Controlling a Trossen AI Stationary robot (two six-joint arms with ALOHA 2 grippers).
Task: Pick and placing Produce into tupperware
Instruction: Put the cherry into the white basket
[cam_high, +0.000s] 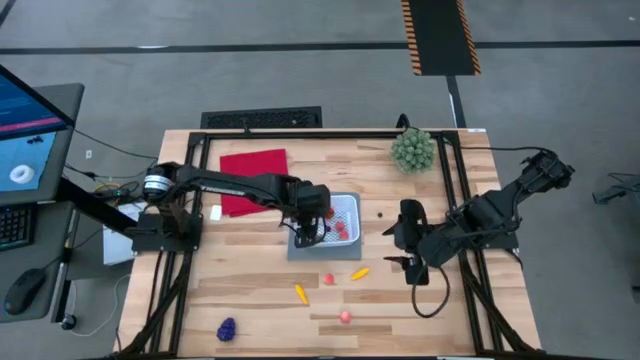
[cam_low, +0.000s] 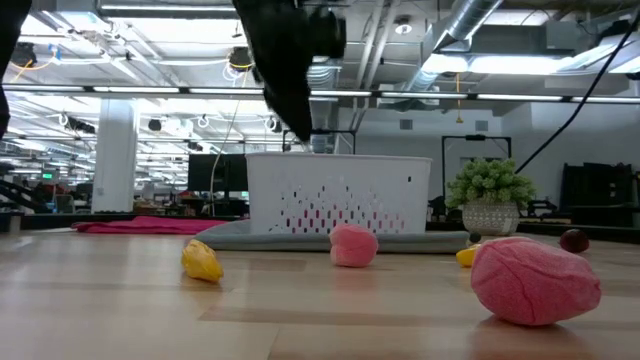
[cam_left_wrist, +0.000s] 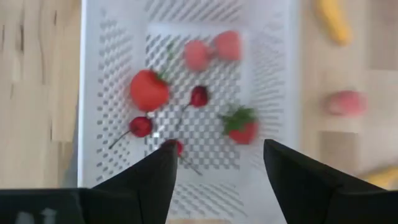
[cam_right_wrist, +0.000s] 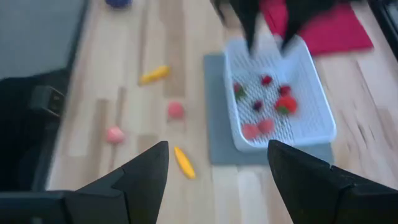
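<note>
The white tupperware (cam_high: 345, 222) sits on a grey mat (cam_high: 300, 250) at mid table. It holds several red pieces of produce, among them a strawberry (cam_left_wrist: 241, 126) and cherries (cam_left_wrist: 140, 126). My left gripper (cam_left_wrist: 217, 149) hangs open over the container's left part (cam_high: 312, 228), with nothing between its fingers. More produce lies on the wood nearer the front: a red piece (cam_high: 328, 279), an orange one (cam_high: 359, 272), a yellow one (cam_high: 301, 293), a pink one (cam_high: 345, 317) and a purple grape bunch (cam_high: 227, 328). My right gripper (cam_high: 408, 262) hovers open to the right of the container, holding nothing (cam_right_wrist: 217, 146).
A flat red cloth (cam_high: 253, 180) lies left of the container. A green spiky ball plant (cam_high: 413, 150) stands at the far right. A small dark piece (cam_high: 379, 214) lies just right of the container. Bare wood runs along the front edge, between the loose pieces.
</note>
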